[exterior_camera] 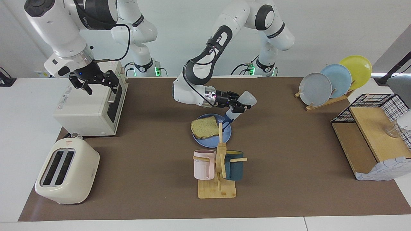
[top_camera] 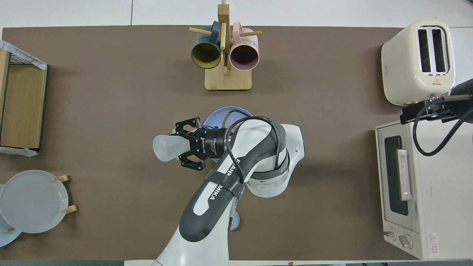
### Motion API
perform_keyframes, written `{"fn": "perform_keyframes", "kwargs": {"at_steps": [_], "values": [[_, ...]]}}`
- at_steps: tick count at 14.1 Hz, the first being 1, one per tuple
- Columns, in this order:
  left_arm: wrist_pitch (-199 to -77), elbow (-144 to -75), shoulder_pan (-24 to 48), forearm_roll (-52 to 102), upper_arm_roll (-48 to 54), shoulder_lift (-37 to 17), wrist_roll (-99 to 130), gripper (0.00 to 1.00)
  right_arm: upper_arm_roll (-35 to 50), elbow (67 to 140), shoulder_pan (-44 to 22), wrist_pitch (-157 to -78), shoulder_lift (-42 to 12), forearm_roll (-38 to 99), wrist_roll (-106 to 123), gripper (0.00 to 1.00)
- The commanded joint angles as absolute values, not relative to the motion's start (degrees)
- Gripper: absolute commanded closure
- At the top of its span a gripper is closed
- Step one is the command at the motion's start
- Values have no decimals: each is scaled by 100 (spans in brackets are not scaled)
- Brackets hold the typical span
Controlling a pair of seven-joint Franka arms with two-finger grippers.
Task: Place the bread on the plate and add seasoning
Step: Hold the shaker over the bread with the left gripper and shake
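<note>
The bread (exterior_camera: 205, 127) lies flat on the blue plate (exterior_camera: 210, 138) in the middle of the table. My left gripper (exterior_camera: 242, 105) is shut on the seasoning bottle (exterior_camera: 248, 98) and holds it tilted, navy cap (exterior_camera: 228, 119) down, over the plate's edge toward the left arm's end. In the overhead view the left gripper (top_camera: 180, 146) grips the bottle (top_camera: 166, 147), and the arm hides the bread and most of the plate (top_camera: 221, 114). My right gripper (exterior_camera: 93, 81) hangs open and empty over the toaster oven (exterior_camera: 90, 107), where that arm waits.
A mug rack (exterior_camera: 217, 179) with a pink and a teal mug stands just farther from the robots than the plate. A cream toaster (exterior_camera: 65, 170) sits at the right arm's end. A plate rack (exterior_camera: 334, 80) and a wire-and-wood shelf (exterior_camera: 372, 134) stand at the left arm's end.
</note>
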State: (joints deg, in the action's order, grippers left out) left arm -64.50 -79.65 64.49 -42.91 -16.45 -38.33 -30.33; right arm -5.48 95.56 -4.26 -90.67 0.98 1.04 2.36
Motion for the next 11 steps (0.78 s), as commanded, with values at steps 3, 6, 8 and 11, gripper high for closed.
{"fn": "perform_keyframes", "kwargs": {"at_steps": [3, 6, 8, 11], "values": [[-6363, -8068, 6925, -4859, -1723, -3894, -3085, 100, -492, 9703, -369, -9132, 220, 105, 167, 0], [-6660, -8392, 6900, -5403, -1714, -4007, -3085, 100, -492, 9703, -352, -9132, 229, 105, 167, 0], [-6846, -8446, 6742, -5475, -1731, -4025, -3085, 100, -492, 9703, -360, -9132, 229, 105, 167, 0], [-7048, -8429, 6592, -5642, -1740, -4034, -3085, 100, -483, 9703, -352, -9132, 220, 105, 167, 0]]}}
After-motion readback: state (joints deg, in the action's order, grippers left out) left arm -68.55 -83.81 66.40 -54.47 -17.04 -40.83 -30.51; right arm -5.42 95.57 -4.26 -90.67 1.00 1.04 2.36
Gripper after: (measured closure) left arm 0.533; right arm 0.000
